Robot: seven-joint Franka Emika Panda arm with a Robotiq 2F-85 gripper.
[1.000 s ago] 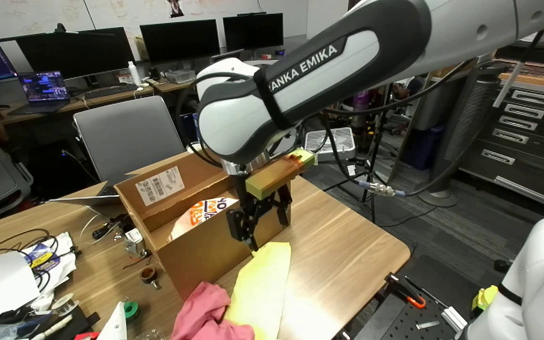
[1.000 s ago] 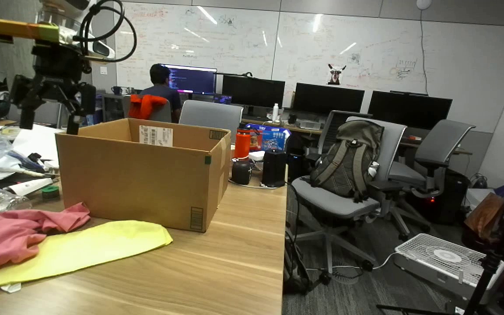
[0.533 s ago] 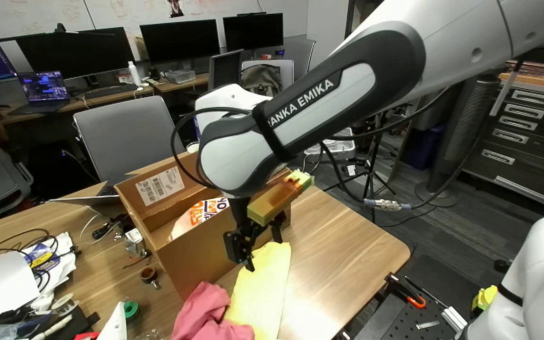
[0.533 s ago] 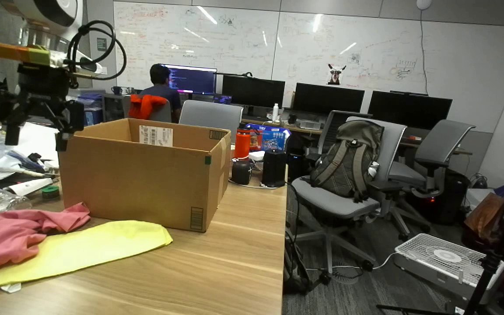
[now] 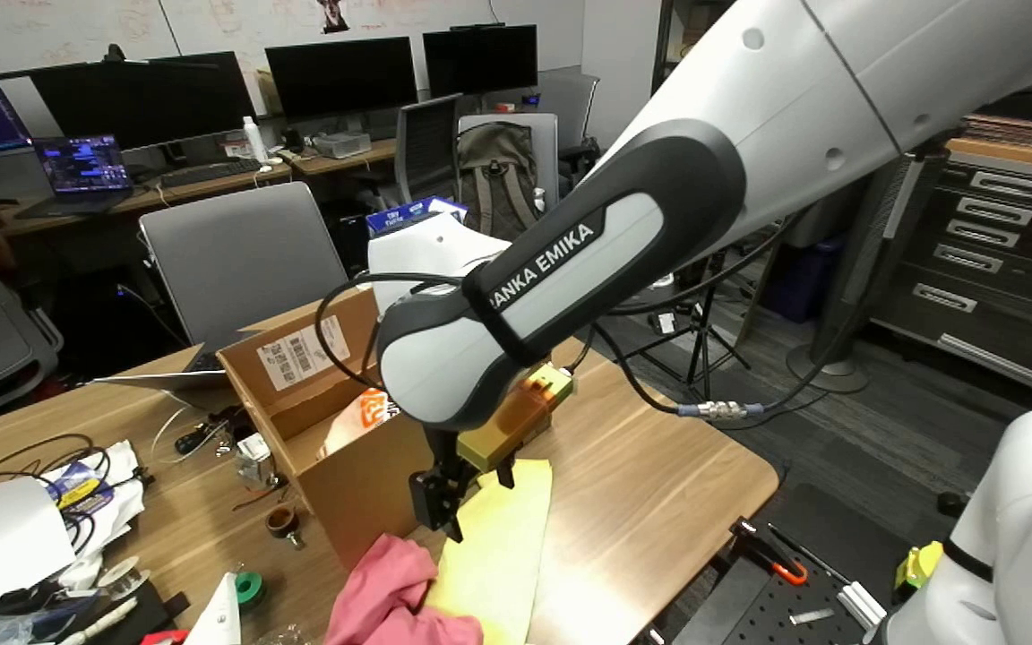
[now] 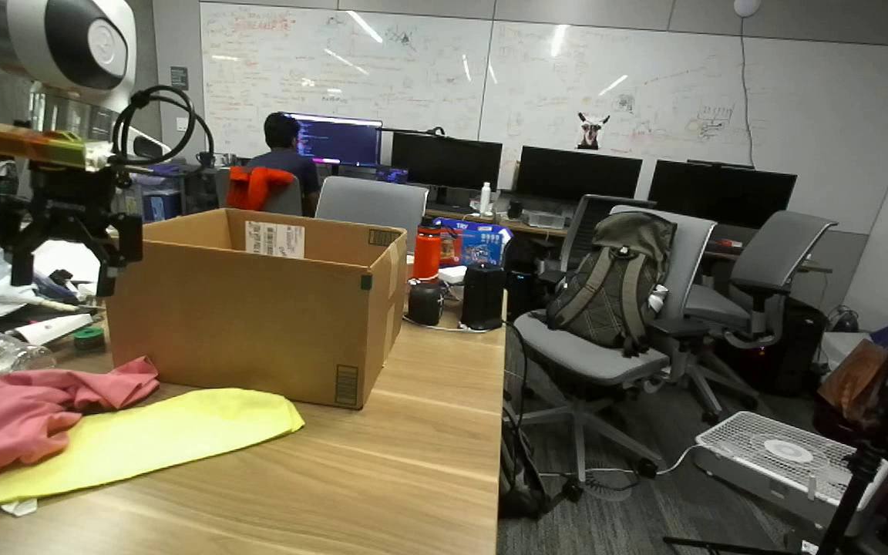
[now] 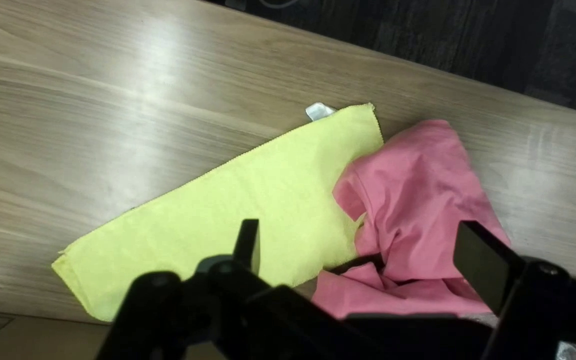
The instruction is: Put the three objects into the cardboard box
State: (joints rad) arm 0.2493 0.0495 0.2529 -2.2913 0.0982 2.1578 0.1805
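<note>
Gripper: jaws apart, nothing held.
Pink cloth: on table; left to load.
Yellow strip: partly beneath pink cloth; may drag along.
Cardboard box: open; cloth-side wall must be cleared.
Snack bag: inside box; judged done.
White lump: not visible; status unconfirmed.
Gray chair: beyond box.

The arm is found extended and sloped downward toward the wrist. In both exterior views, the claw is suspended beneath the wrist and pointed down; in the wrist view, its fingers are seen spread wide apart.
</note>
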